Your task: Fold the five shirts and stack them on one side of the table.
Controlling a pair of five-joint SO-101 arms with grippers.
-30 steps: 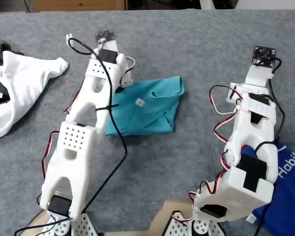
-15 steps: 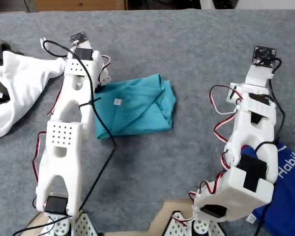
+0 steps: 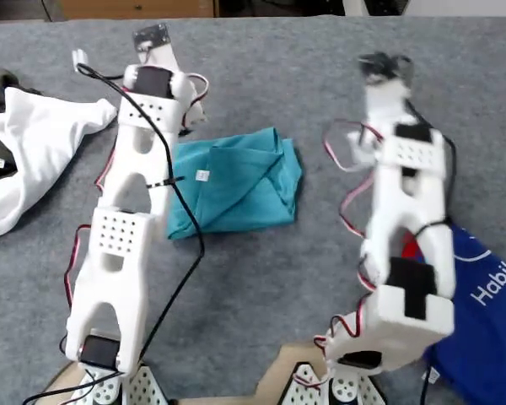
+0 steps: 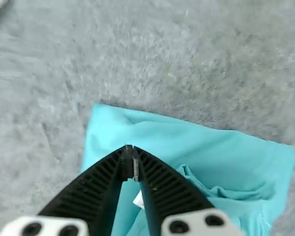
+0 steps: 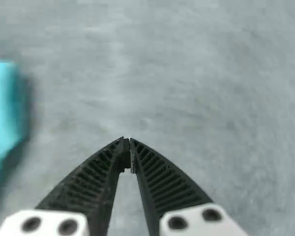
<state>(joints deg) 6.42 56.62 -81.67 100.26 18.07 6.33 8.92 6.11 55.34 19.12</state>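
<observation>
Teal shirt (image 3: 236,190) is lying part-folded mid-table. Left gripper (image 4: 129,160) is hovering over its edge, jaws together, gripping nothing; right gripper (image 5: 127,152) likewise closed, empty. Risk: pinching one layer, pulling folds apart.

This looked like a robotics lab or hobby workshop rather than a home. A grey felt-covered worktop (image 3: 320,76) carried a white plastic robot arm (image 3: 122,245) and a 2nd white plastic arm (image 3: 409,228). Both trailed exposed wiring, including a loose black cable (image 3: 202,243), and stood on pale wooden base plates (image 3: 278,367). A brown wooden furniture edge (image 3: 135,8) ran behind.
</observation>
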